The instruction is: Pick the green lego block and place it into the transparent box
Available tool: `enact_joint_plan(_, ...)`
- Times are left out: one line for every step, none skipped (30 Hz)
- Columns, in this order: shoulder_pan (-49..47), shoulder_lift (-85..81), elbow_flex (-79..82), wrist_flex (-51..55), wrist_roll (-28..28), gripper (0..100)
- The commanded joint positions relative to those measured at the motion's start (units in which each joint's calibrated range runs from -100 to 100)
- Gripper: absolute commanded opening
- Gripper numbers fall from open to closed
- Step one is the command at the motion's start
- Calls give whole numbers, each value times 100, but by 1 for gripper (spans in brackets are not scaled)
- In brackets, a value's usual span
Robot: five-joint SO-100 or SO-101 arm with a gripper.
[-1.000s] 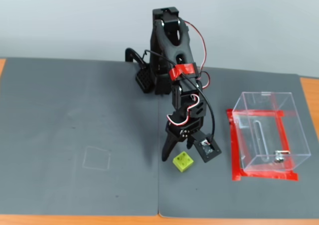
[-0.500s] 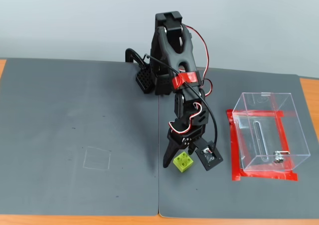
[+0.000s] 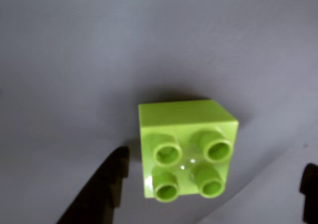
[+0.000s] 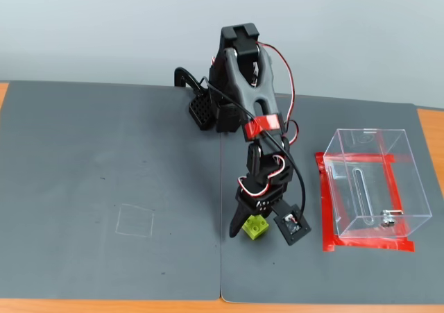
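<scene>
The green lego block [image 3: 186,152] lies studs-up on the grey mat, and the wrist view looks almost straight down on it. My gripper [image 3: 216,164] is open: one dark finger [image 3: 102,194] stands just left of the brick, the other [image 3: 309,189] well off to its right. In the fixed view the gripper [image 4: 253,234] hangs low over the block [image 4: 256,227] and partly hides it. The transparent box [image 4: 409,178] stands empty to the right on the mat, apart from the arm.
Red tape [image 4: 326,195] frames the box's footprint. A faint square outline [image 4: 135,221] marks the mat on the left. The arm's base [image 4: 211,112] sits at the back centre. A seam [image 4: 220,271] splits the two mats, with the orange table edge [image 4: 104,306] in front.
The arm has reached forward and down. The gripper, which hung just behind the brick a second ago, now straddles it. The brick and the box have not moved.
</scene>
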Motion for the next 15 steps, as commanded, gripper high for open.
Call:
enact_joint_plan(-6, 21, -256, -74, 1, 38)
enact_joint_plan(-6, 47, -256, -74, 1, 38)
enact_joint_plan(-6, 55, -256, -74, 1, 38)
enact_joint_plan(-6, 55, -256, -74, 1, 38)
enact_joint_plan(-6, 55, -256, -74, 1, 38)
enact_joint_plan(-6, 55, -256, -74, 1, 38)
enact_joint_plan(-6, 55, -256, -74, 1, 38)
enact_joint_plan(1, 55, -247, -74, 1, 38)
enact_joint_plan(1, 55, -247, -74, 1, 38)
enact_joint_plan(1, 55, -238, -74, 1, 38)
enact_joint_plan(1, 55, -229, -74, 1, 38)
enact_joint_plan(1, 55, -220, -74, 1, 38)
enact_joint_plan(1, 55, -220, -74, 1, 38)
enact_joint_plan(1, 55, -211, -74, 1, 38)
enact_joint_plan(1, 55, -211, -74, 1, 38)
